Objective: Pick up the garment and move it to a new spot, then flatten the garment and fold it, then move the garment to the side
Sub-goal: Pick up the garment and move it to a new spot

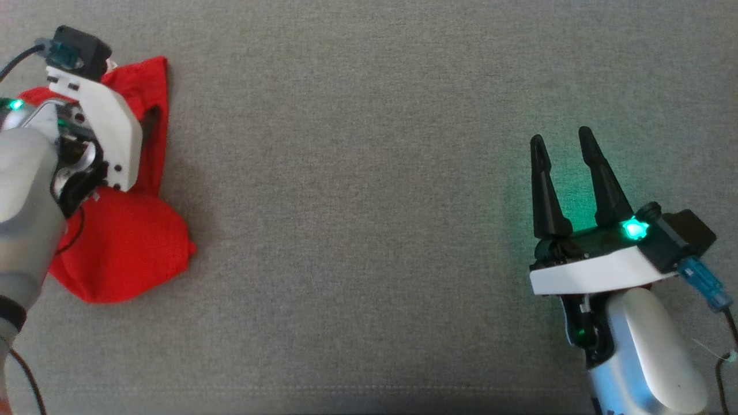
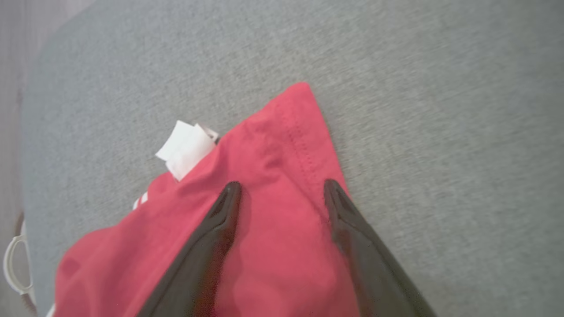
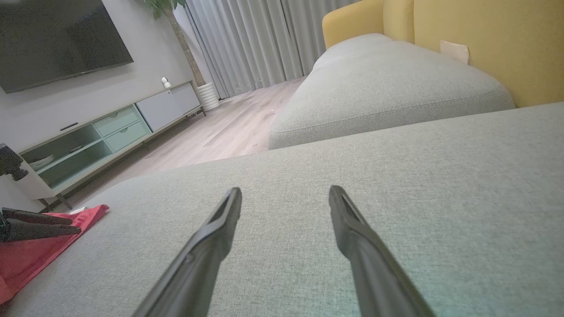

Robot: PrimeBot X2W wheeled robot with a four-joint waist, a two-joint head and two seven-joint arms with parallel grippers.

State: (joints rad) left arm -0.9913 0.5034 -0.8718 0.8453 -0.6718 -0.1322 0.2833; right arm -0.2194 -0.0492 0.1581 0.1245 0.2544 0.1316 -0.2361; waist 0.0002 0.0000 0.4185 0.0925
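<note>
The red garment (image 1: 124, 248) lies bunched on the grey sofa cushion (image 1: 369, 202), near the cushion's rounded edge, beyond which the wooden floor (image 3: 229, 127) begins. To the right of the garment there is a wide stretch of open cushion. The left hand (image 2: 281, 187) stands over the garment with fingers wide apart, gripping nothing. The right hand (image 1: 561, 138), also wide, is well apart to the garment's right. A white label (image 2: 187, 149) sticks out beside the garment's hemmed corner.
</note>
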